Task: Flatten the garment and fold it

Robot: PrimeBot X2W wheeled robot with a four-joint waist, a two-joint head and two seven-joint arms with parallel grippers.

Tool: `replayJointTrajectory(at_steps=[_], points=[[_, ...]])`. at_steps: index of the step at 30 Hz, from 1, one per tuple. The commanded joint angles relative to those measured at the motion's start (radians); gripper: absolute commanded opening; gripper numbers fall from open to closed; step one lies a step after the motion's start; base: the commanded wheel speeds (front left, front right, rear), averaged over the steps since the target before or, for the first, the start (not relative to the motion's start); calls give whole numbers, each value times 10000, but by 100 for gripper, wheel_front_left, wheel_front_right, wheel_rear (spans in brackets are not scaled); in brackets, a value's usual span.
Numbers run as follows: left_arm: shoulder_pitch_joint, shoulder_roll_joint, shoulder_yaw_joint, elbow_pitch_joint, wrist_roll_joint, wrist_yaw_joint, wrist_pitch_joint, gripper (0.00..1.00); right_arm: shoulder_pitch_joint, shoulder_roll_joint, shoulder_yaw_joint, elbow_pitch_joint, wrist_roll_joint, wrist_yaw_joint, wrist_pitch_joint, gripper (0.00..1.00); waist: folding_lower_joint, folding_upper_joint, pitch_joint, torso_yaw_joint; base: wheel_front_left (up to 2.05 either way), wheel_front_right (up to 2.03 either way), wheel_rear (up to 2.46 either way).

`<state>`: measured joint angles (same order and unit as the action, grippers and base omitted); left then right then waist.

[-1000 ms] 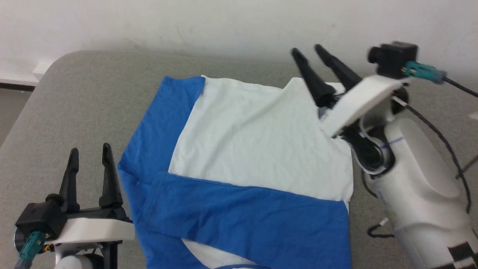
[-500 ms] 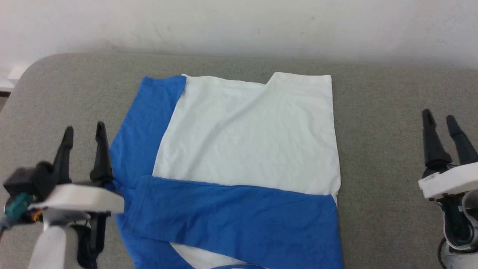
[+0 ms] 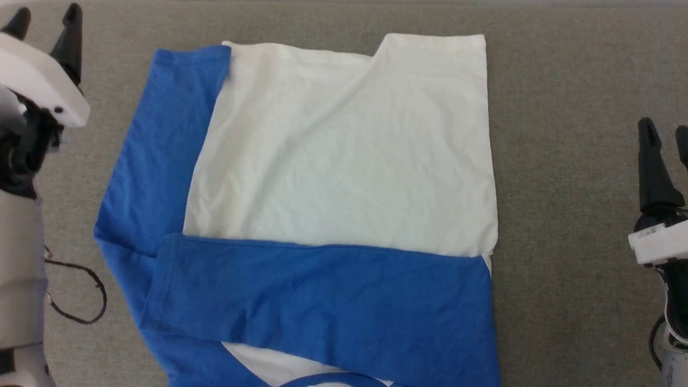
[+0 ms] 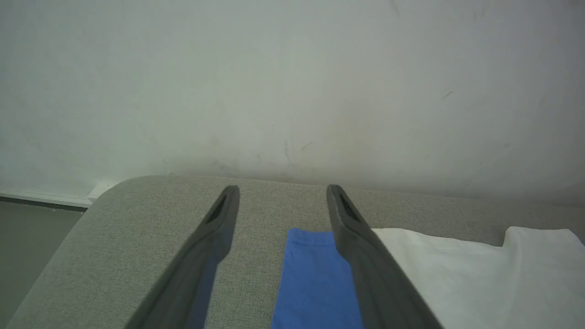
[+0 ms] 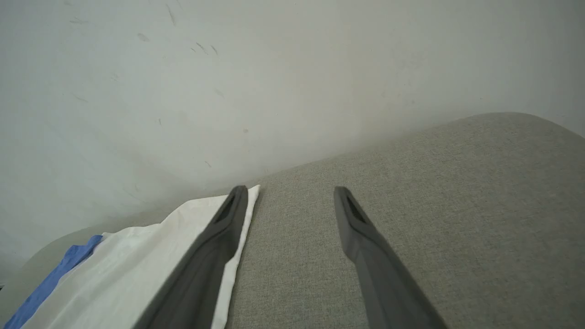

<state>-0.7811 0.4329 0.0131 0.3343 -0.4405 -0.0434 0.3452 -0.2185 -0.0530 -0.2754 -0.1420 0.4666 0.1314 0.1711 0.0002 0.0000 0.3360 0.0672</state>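
Worktop: grey fabric-covered worktop with rounded corners, against a pale wall.
Garment: soft white T-shirt with royal-blue sleeves, lying flat mid-worktop and partly folded, one blue sleeve laid across its near part.
Left pincer: dark fingers apart, empty, near the garment's far left corner.
Right pincer: fingers apart, empty, beside the garment's right edge.

White wrists; dark tapered jaws; black cable.
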Motion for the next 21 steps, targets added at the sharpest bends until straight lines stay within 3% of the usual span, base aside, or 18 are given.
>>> replayJointTrajectory(at_steps=[1, 11, 21], points=[[-423, 141, -111, 303, 10, -47, 386, 100, -175, 26, 28, -96, 32, -7, 24, 100, -2, 0, 1203, -530, 0, 0, 0], [-2150, 1237, -498, 1880, 248, 2, 2913, 100, -213, 27, -83, -519, 134, -7, 62, 100, -2, 0, 2431, -1029, 0, 0, 0], [-2641, 1399, -633, 2472, -82, -390, 3252, 100, -88, 27, -153, -649, 337, -7, -55, 100, -2, 0, 3011, -1149, 0, 0, 0]])
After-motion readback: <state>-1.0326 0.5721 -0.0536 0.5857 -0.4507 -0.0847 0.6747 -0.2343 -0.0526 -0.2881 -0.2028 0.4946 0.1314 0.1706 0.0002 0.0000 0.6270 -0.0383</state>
